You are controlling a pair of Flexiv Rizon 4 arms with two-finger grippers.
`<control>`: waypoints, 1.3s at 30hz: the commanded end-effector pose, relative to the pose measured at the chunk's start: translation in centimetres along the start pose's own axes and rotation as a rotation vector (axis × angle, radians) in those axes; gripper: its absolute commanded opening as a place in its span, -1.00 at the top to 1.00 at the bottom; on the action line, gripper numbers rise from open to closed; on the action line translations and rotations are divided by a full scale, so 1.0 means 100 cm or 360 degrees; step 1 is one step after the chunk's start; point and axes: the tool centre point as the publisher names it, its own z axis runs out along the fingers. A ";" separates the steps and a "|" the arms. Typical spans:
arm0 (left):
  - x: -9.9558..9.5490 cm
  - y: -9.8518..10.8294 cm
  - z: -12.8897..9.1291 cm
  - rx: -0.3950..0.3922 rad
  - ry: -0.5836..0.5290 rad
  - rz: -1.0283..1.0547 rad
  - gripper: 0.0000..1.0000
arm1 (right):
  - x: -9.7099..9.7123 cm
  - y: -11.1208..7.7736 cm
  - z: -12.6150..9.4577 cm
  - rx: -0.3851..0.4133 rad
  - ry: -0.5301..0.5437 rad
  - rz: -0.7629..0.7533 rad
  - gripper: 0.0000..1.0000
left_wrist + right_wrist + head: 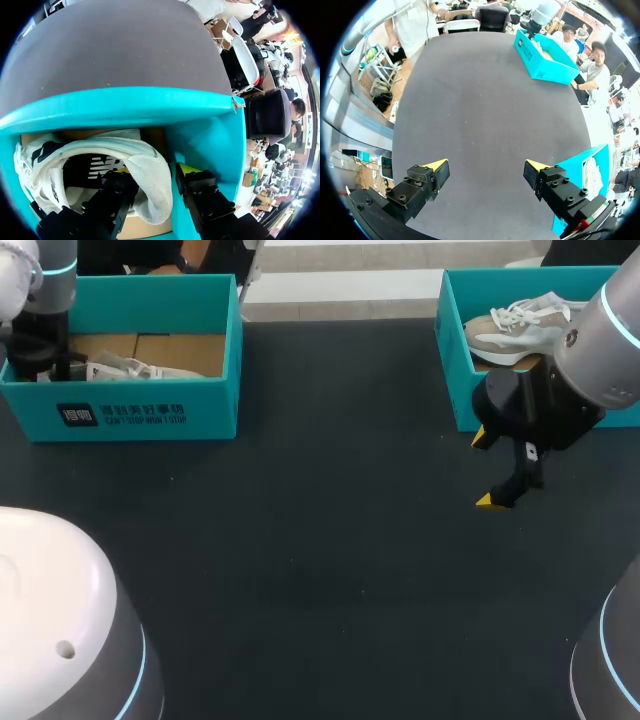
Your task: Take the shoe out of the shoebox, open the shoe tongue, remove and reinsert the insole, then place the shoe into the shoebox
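Shoe (145, 165) in the upper-left shoebox (150, 415) is loose, with left gripper's fingers open around the heel; right gripper (487, 469) is hanging open, free.

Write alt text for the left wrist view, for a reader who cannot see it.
The left end effector is open around the heel of a white shoe, one finger inside the collar and one outside, within a teal shoebox. The dark table stretches beyond the box.
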 end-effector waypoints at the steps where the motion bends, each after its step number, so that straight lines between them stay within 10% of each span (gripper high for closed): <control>1: 0.005 -0.002 -0.010 -0.0005 -0.0036 0.0007 0.11 | 0.000 0.001 0.002 0.0002 0.0000 0.0001 -1.00; 18: 0.009 -0.004 -0.048 -0.0018 -0.0205 0.0090 0.03 | 0.000 0.001 0.002 0.0002 0.0000 0.0001 -1.00; 26: 0.016 -0.001 -0.078 -0.0030 -0.0359 0.0114 -0.55 | 0.000 0.001 0.002 0.0002 0.0000 0.0001 -1.00; 39: 0.053 0.001 -0.152 -0.0064 -0.0606 0.0081 -0.77 | 0.000 0.001 0.002 0.0002 0.0000 0.0001 -1.00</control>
